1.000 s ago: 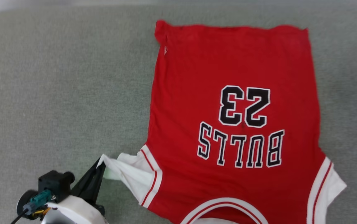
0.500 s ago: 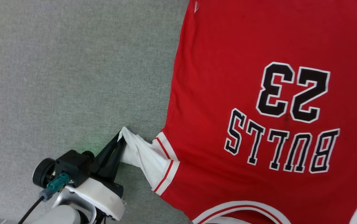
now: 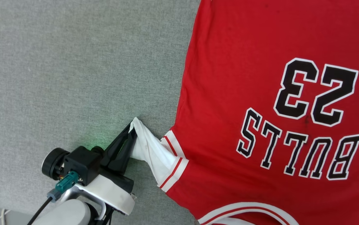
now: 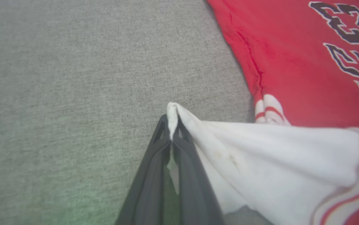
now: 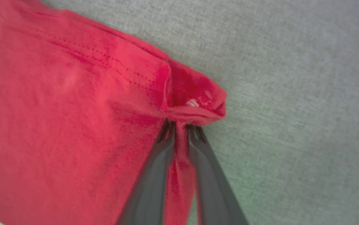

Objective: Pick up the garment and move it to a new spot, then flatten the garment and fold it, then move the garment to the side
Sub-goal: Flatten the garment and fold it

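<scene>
1. The red garment [image 3: 245,47] lies spread on a grey fabric surface [image 3: 73,62], its black, white-edged print [image 3: 304,125] reading "BULLS" and "23", upside down in the head view.
2. The left gripper [image 3: 131,131] pinches the tip of the white sleeve [image 3: 149,150], beside the striped trim.
3. The right gripper [image 5: 181,128] pinches a bunched red hem corner.

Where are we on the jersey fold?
Done: garment lies spread flat, print up. In hand: left end effector pinches the white sleeve, right end effector pinches a red hem corner. Left: no fold made yet, then moving it aside.
</scene>
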Tool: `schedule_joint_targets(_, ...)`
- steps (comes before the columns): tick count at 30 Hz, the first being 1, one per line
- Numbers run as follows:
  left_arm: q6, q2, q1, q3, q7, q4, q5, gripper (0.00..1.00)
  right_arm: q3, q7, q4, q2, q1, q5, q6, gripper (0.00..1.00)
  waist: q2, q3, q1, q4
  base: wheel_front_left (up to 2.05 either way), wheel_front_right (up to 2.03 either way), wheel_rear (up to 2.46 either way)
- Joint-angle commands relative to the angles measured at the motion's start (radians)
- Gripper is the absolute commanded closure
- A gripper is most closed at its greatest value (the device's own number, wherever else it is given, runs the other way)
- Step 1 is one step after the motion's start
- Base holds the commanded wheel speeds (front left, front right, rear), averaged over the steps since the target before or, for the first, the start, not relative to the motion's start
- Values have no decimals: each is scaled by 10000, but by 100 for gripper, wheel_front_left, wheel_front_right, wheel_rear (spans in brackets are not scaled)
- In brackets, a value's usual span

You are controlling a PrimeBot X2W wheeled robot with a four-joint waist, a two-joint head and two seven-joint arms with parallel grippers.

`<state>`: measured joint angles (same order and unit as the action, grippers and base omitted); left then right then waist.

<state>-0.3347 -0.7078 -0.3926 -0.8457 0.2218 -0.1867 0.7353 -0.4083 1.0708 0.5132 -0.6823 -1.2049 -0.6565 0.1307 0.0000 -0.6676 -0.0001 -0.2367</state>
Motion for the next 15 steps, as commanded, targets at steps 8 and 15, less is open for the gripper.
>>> schedule_joint_targets(8,-250,-140,716,50,92,213,290,100,-542,-763,-883,-378,801,-657,-3,100,0,1612,1,696,0,0,0)
schedule_joint_targets(15,-516,-482,1370,195,114,48,623,100,-1478,-1520,-2762,-2055,2568,-1672,-3,100,0,2558,1,1307,0,0,0)
